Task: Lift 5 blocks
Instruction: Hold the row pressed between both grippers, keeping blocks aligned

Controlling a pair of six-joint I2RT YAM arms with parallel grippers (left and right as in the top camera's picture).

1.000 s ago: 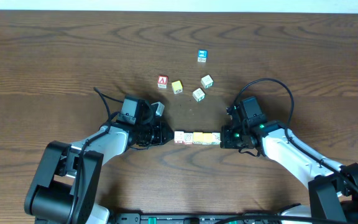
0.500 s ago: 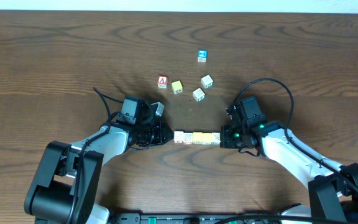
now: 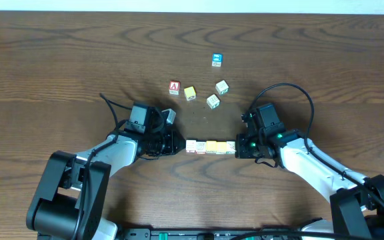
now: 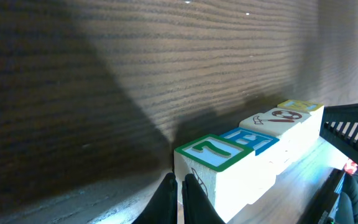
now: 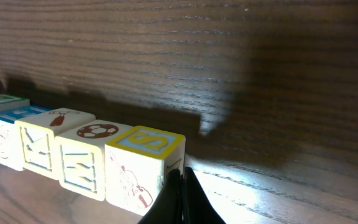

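Wooden alphabet blocks (image 3: 211, 147), five in a row, are lying end to end in the middle of the tabletop (image 3: 59, 60), between the two arms. The left fingers (image 4: 166, 199), pressed together, are touching the row's left end. The right fingers (image 5: 173, 199), likewise closed tight, are touching the white-topped block at its right end. Loose cubes (image 3: 213, 101) are lying farther back.

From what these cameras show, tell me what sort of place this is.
Probably a robotics lab bench: a left arm and right arm sit at a wood-grain table, with a row of five alphabet blocks between them and loose blocks beyond.
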